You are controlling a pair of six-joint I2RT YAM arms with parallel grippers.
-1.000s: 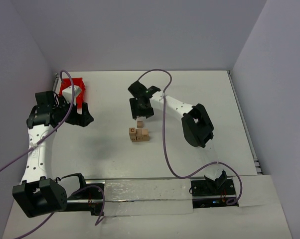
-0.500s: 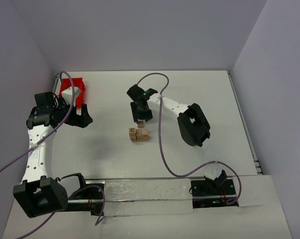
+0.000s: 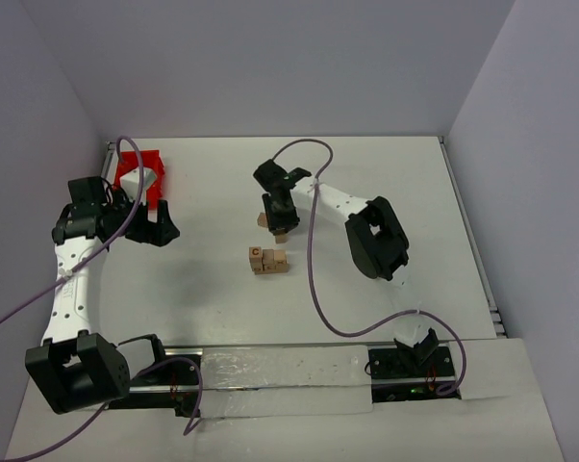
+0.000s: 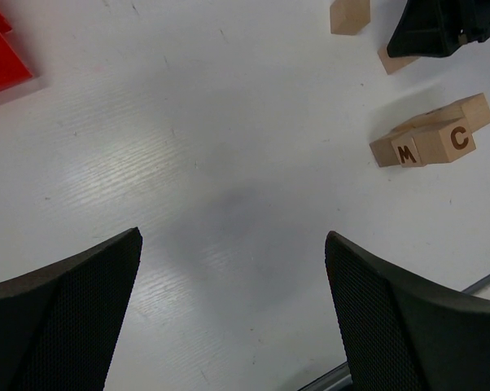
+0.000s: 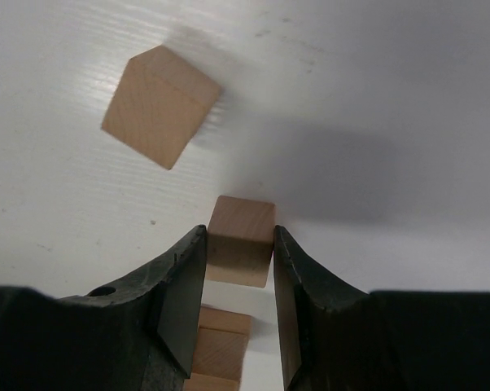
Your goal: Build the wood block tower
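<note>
A low cluster of wood blocks [image 3: 268, 260], two of them printed M and C [image 4: 432, 138], lies at mid-table. Just beyond it my right gripper [image 3: 280, 221] points down, shut on a plain tan block [image 5: 241, 240] squeezed between both fingers at table level. Another loose block [image 5: 159, 106] lies tilted a little farther out, apart from the held one. The cluster's edge [image 5: 220, 346] shows under the right fingers. My left gripper [image 4: 233, 238] hangs open over bare table, well left of the blocks, with nothing between its fingers.
A red plastic bin [image 3: 140, 173] stands at the back left, just behind the left gripper [image 3: 160, 226]. Purple cables loop over the table beside both arms. Grey walls close in the left, back and right sides.
My right jaws have closed onto the plain block, and the wrist has shifted slightly. The left arm has not moved.
</note>
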